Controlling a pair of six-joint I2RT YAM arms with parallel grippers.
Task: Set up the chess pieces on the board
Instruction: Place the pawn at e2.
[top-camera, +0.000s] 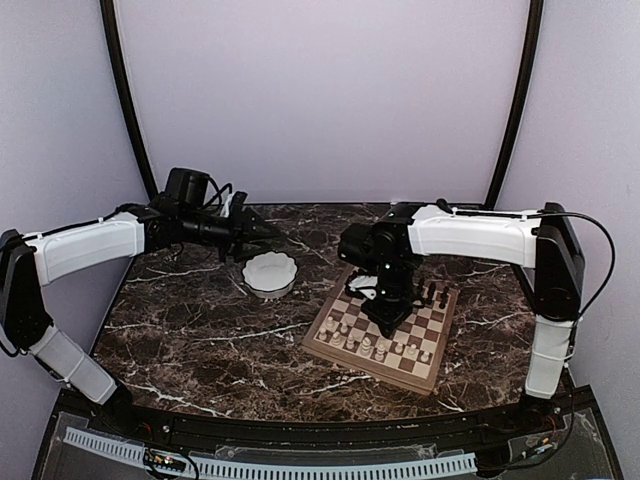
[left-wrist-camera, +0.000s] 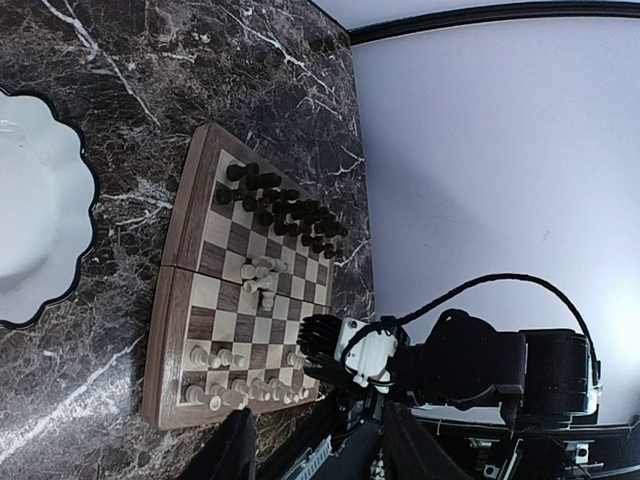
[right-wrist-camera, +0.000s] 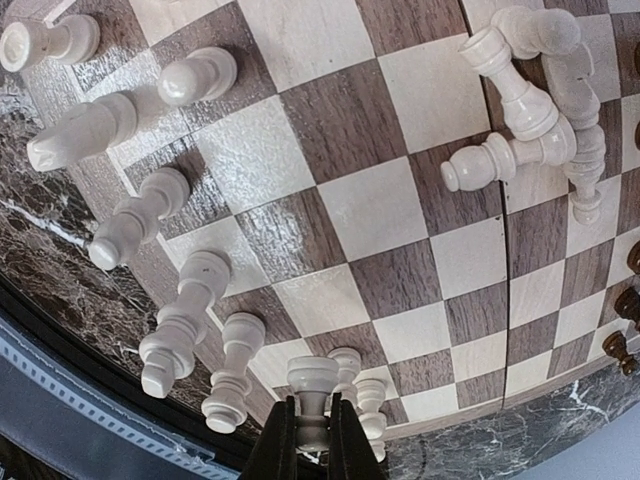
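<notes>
Right claw pinches a pale cream wooden chessman at the edge rank of the checked wooden board; seemingly mid-placement; next, settle it upright, then release.

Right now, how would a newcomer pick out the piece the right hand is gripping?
Find the chessboard right of the white bowl. On its near edge row of cream pieces, the right hand pinches one flat-topped cream piece, the only one between black fingers.
</notes>
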